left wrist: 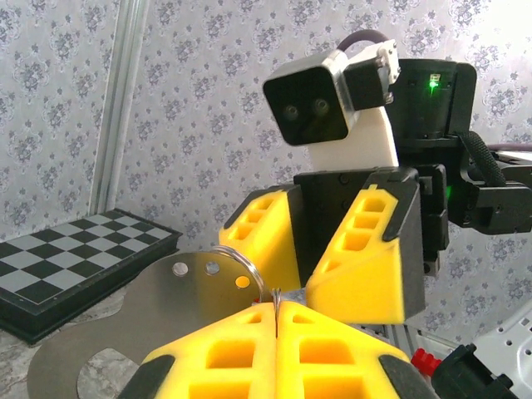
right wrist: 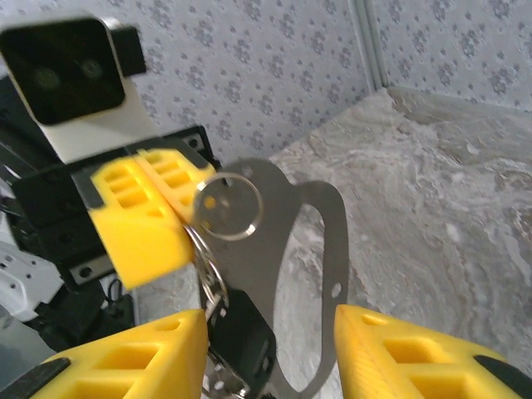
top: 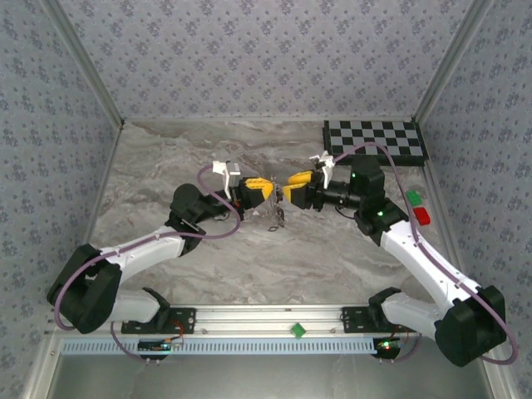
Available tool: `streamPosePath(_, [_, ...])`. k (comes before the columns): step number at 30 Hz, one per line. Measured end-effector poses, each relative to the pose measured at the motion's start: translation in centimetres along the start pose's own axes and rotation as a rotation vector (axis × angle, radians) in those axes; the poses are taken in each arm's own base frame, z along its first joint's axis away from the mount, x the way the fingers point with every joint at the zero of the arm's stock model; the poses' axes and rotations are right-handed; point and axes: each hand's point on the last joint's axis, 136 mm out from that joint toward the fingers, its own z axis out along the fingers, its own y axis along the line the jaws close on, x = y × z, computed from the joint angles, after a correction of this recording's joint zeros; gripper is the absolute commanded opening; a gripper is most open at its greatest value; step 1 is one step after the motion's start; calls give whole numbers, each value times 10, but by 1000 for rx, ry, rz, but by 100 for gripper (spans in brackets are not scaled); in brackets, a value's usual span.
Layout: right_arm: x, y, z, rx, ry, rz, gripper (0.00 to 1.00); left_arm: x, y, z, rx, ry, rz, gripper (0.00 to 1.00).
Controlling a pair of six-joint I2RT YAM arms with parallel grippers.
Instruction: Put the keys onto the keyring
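Right wrist: left hand (right wrist: 179,218) pinching keyring (right wrist: 258,212); right hand (right wrist: 270,337) open; metal plate (right wrist: 320,224) behind ring.

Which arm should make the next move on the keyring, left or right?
Right. The left claw is shut on the keyring, so it is tied up holding it. The right claw faces the ring, jaws open and empty, and looks free to work on it.
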Motion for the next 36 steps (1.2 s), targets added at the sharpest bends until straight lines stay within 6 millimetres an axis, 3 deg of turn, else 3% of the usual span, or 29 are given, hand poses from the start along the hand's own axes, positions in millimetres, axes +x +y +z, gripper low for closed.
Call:
streamPosePath(10, [2, 6, 6, -68, 9, 17, 43, 0, 0, 0, 1, 0, 0, 0])
streamPosePath(18, [14, 5, 9, -79, 51, 30, 14, 0, 0, 0, 1, 0, 0, 0])
streamPosePath(25, [18, 5, 11, -88, 65, 35, 0, 1, 0, 0, -1, 3, -2, 0])
streamPosePath(36, [26, 12, 15, -128, 140, 27, 0, 6, 1, -2, -5, 12, -10, 0])
